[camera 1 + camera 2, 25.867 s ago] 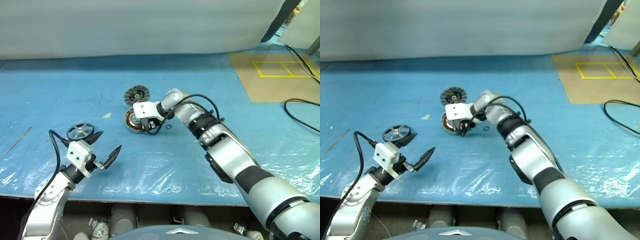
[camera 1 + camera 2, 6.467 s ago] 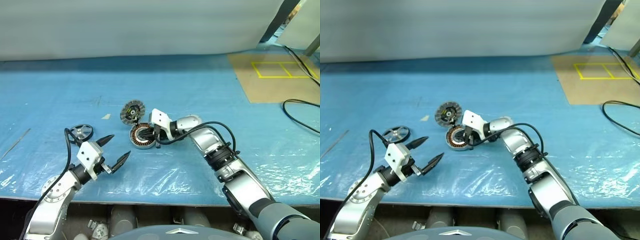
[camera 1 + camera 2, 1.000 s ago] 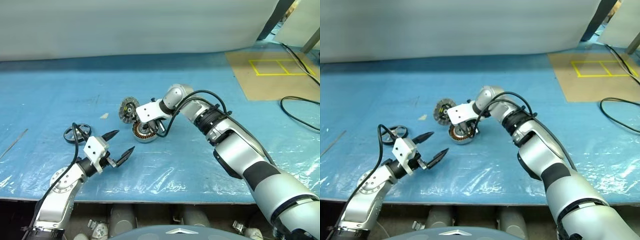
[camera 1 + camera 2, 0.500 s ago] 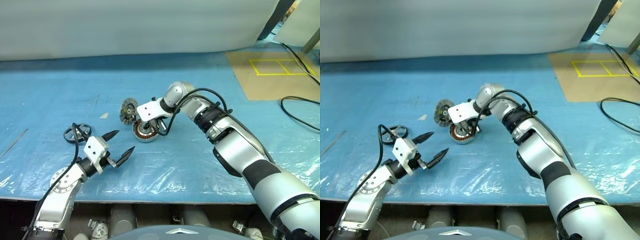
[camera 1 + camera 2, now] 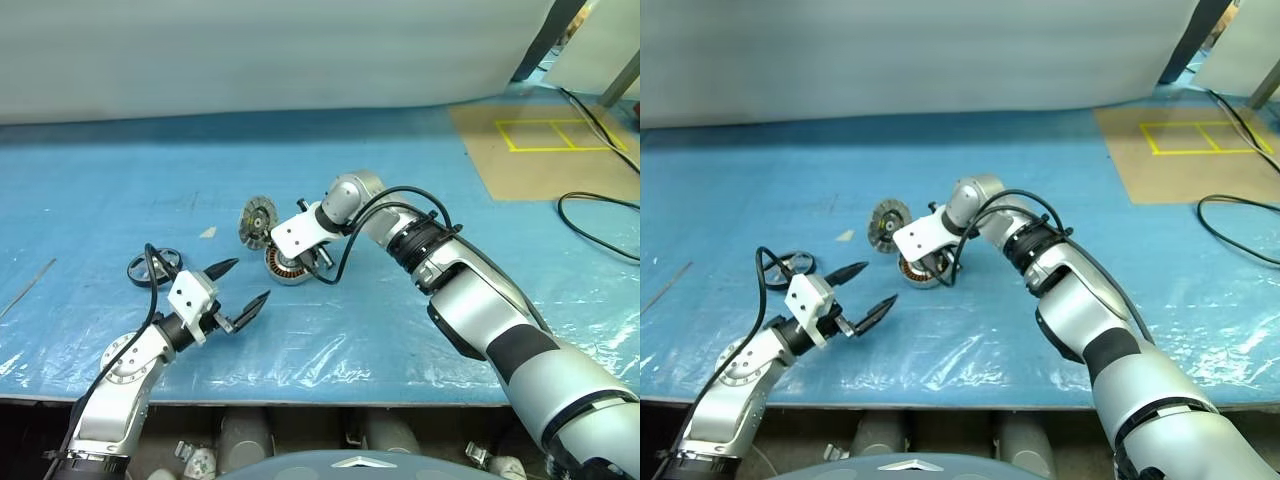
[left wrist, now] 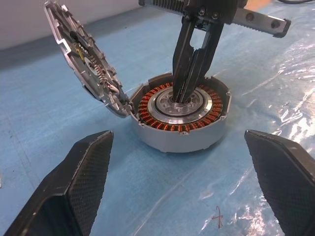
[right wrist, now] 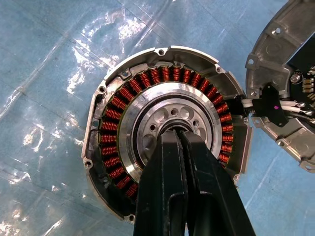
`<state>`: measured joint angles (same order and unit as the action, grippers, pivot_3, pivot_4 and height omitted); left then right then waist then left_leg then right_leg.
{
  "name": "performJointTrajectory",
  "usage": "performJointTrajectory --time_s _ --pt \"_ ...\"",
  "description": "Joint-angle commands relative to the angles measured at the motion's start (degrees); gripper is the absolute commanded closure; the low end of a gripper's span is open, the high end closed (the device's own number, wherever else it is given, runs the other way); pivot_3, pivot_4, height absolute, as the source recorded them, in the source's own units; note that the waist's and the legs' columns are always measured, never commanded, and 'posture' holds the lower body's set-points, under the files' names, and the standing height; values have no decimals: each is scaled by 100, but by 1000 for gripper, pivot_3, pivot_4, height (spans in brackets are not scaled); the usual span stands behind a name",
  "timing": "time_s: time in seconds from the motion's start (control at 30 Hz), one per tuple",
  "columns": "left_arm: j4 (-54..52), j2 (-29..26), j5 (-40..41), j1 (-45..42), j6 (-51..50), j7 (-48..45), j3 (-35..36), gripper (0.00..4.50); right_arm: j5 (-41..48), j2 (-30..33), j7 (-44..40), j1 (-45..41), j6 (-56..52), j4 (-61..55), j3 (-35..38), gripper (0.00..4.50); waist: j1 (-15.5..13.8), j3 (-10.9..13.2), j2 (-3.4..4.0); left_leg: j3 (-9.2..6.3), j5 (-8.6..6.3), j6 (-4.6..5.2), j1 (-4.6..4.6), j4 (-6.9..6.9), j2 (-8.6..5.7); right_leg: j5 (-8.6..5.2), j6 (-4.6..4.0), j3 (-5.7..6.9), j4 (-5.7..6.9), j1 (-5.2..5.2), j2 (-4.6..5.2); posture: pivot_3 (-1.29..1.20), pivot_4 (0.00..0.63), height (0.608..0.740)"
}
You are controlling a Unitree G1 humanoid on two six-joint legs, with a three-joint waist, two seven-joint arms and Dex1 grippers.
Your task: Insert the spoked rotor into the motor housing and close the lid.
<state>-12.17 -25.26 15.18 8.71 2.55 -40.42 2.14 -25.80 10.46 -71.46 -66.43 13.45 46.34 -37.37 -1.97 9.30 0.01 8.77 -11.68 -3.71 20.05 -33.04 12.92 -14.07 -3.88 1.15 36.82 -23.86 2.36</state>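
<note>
The right arm reaches forward and across toward the left, its wrist bent so that the right claw [image 6: 189, 73] points steeply down with both black fingers pressed together. The left arm is held low and near the body, forearm angled forward and to the right. The left claw [image 5: 241, 285] is level with its two fingers spread wide apart.

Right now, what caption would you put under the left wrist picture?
Shut right fingers poke into the motor housing centre, lid tilted up beside it.
</note>
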Motion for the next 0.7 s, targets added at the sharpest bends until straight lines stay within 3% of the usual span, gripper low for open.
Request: performJointTrajectory --time_s 0.03,0.17,0.7 --pt "-140 -39 16 -54 39 23 44 0 -187 -41 343 59 78 66 -64 4449 10 0 0 0 0 0 -2 0 0 2 -3 -1 2 1 0 0 150 740" --pt "-140 -38 15 -79 27 22 36 0 -190 -1 550 31 142 49 23 4449 8 1 1 0 0 0 0 0 0 5 -9 0 4 -1 -1 0 150 740" --pt "-65 -32 11 -196 -9 -21 -9 0 121 220 -70 -69 -158 -547 194 4449 -24 2 0 -1 1 1 49 0 -2 6 -9 2 -10 -33 -1 0 150 740"
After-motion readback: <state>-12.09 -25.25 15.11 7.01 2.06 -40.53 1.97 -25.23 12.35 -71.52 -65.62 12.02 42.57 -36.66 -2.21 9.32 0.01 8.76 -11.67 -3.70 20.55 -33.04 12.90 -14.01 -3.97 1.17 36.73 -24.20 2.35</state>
